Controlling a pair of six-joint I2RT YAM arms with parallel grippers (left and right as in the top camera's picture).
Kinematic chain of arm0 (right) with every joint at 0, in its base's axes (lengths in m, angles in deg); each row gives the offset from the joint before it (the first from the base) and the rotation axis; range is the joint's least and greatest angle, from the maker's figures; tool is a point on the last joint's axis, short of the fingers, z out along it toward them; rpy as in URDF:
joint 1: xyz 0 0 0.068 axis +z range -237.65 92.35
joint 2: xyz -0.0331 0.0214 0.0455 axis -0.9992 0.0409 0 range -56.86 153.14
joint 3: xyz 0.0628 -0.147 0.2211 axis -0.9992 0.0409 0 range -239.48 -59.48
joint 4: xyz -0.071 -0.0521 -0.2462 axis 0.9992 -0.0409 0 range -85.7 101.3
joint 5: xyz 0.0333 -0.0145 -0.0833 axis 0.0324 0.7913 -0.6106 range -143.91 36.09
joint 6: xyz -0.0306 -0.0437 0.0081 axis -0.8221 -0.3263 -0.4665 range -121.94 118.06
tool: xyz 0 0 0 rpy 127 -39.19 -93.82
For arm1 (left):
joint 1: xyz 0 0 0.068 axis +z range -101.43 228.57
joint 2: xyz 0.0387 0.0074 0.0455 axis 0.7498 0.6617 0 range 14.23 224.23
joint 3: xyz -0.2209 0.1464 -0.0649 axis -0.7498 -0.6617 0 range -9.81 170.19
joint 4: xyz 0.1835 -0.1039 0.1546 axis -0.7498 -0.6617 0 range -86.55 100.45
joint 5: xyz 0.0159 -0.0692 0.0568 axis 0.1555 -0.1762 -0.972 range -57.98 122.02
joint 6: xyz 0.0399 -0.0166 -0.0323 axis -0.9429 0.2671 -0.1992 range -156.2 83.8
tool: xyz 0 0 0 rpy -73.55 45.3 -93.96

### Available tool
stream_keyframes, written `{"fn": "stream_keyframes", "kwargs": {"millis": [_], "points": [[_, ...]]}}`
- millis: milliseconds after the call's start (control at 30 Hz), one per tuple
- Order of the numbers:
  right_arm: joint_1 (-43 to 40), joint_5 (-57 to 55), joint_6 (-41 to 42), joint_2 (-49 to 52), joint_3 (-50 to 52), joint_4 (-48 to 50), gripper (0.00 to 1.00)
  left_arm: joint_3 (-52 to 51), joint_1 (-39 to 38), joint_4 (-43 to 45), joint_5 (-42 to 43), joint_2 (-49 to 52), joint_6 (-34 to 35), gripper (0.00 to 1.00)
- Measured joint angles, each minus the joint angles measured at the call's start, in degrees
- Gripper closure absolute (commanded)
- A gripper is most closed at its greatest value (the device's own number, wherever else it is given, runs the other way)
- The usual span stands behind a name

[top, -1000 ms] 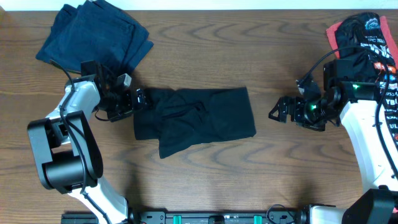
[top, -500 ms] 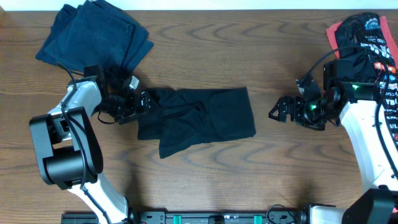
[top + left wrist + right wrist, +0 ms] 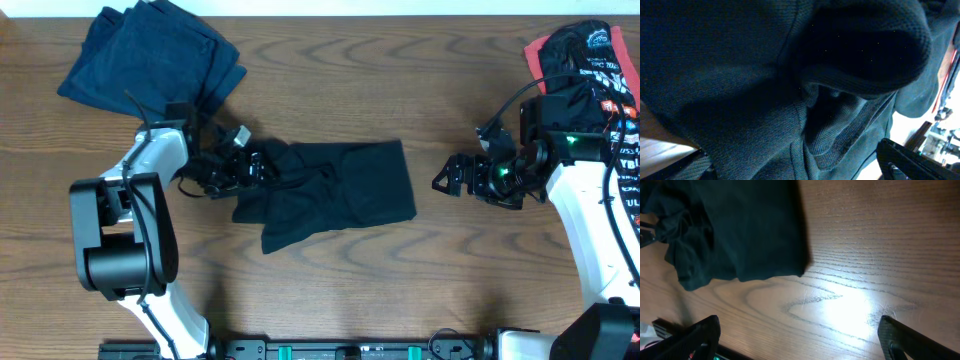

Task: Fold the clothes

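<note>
A black shirt (image 3: 340,190) lies partly folded in the middle of the table. My left gripper (image 3: 252,166) is open and pressed into the shirt's bunched left edge. In the left wrist view the dark knit cloth (image 3: 765,75) fills the frame and lies between the wide-apart fingertips (image 3: 902,159), which do not pinch it. My right gripper (image 3: 447,180) stands open over bare wood, a little right of the shirt. The right wrist view shows the shirt's right edge (image 3: 740,235) ahead of the open gripper (image 3: 802,340), with only table between the fingers.
A folded dark blue pile (image 3: 150,55) sits at the back left, close behind the left arm. Black garments with red trim and white lettering (image 3: 590,55) are heaped at the back right, beside the right arm. The table (image 3: 480,90) is brown wood.
My left gripper has moved right into the shirt's left edge, bunching it and nudging the shirt slightly right. The right arm has stayed still.
</note>
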Motion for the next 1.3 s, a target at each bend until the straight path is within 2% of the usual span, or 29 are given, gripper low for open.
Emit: {"fn": "stream_keyframes", "kwargs": {"millis": [367, 500, 767, 900, 967, 1033, 1067, 1100, 1300], "points": [[0.0, 0.0, -0.02, 0.0, 0.02, -0.07, 0.02, -0.02, -4.17, 6.78, 0.0, -0.11, 2.82, 0.02], [0.0, -0.02, -0.07, 0.0, 0.02, -0.39, 0.02, -0.07, -5.97, 9.49, -1.11, -0.07, 5.11, 0.16], [0.0, -0.02, -0.13, 0.0, 0.02, -0.66, 0.02, 0.09, -10.14, 11.19, -6.58, -0.02, 8.28, 0.33], [0.0, -0.02, -0.13, 0.0, 0.02, -0.81, 0.02, 0.09, -13.22, 12.96, -7.93, -0.02, 10.54, 0.34], [0.0, -0.02, -0.13, 0.0, 0.02, -1.01, 0.02, 0.09, -14.73, 13.92, -8.24, 0.0, 11.52, 0.43], [0.0, -0.02, -0.13, 0.0, 0.02, -1.09, 0.02, -0.04, -16.2, 14.8, -8.9, 0.13, 12.48, 0.69], [0.0, -0.02, -0.13, 0.0, 0.02, -1.11, 0.03, -0.2, -16.94, 15.21, -9.44, 0.26, 12.87, 0.89], [0.0, -0.02, -0.13, 0.0, 0.02, -1.16, 0.03, -0.42, -17.57, 15.41, -10.03, 0.57, 13.29, 0.94], [0.0, -0.02, -0.13, 0.0, 0.04, -1.27, 0.02, -0.66, -19.43, 15.89, -12.33, 0.85, 16.02, 0.94]]}}
